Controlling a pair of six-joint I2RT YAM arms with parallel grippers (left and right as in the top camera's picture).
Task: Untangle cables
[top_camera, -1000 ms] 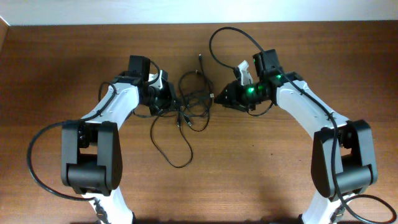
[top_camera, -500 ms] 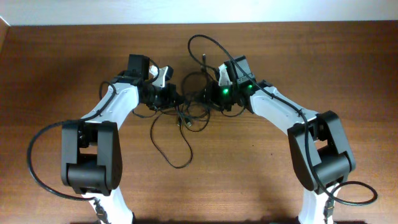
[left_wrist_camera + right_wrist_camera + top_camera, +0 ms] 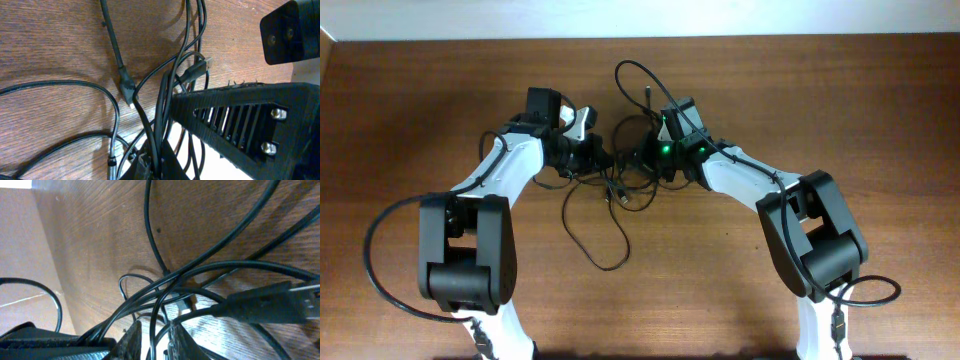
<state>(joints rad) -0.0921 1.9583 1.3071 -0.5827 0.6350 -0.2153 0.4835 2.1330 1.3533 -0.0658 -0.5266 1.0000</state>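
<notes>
Brown wooden counter [image 3: 740, 285], black cables [image 3: 620, 192] with one loose loop nearest, tangle beyond it between both arms; left pincer [image 3: 600, 158] clenched on cables at the tangle's left edge; right pincer [image 3: 645, 162] at its right edge, cables between its fingers [image 3: 132, 339], cannot tell if gripping

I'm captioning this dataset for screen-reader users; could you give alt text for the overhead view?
A tangle of thin black cables lies mid-table, with the left arm and right arm reaching into it from either side. One loose loop trails toward the near edge of the wooden table.
</notes>
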